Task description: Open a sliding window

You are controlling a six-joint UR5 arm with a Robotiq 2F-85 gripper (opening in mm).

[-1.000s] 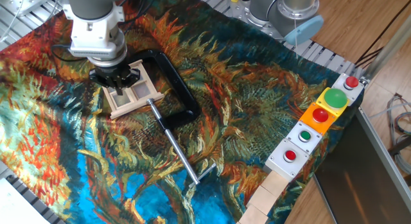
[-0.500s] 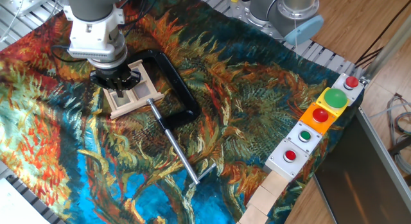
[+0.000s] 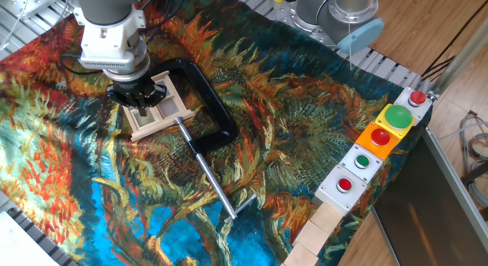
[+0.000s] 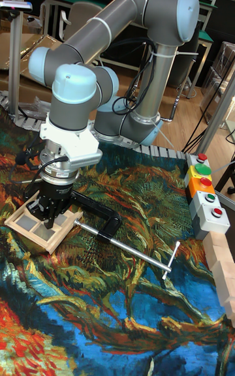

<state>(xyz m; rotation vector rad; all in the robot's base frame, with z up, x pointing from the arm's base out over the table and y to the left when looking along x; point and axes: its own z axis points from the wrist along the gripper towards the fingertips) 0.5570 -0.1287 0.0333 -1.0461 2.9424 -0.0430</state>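
Note:
The sliding window (image 3: pixel 162 112) is a small pale wooden frame with crossbars and greyish panes, lying flat on the patterned cloth at the upper left. It also shows in the tall fixed view (image 4: pixel 29 220). My gripper (image 3: pixel 142 106) points straight down onto its middle, with the fingertips (image 4: pixel 49 222) drawn together and touching the wood between the panes. The gripper body hides the back part of the window.
A black C-clamp (image 3: pixel 204 106) with a long steel rod (image 3: pixel 213 184) lies against the window's right side. A row of button boxes (image 3: pixel 379 140) and wooden blocks (image 3: pixel 320 228) lines the right edge of the table. My own grey arm base (image 3: pixel 347 14) stands behind.
The gripper has not shifted sideways while staying on the window. The frame and the clamp have not visibly moved.

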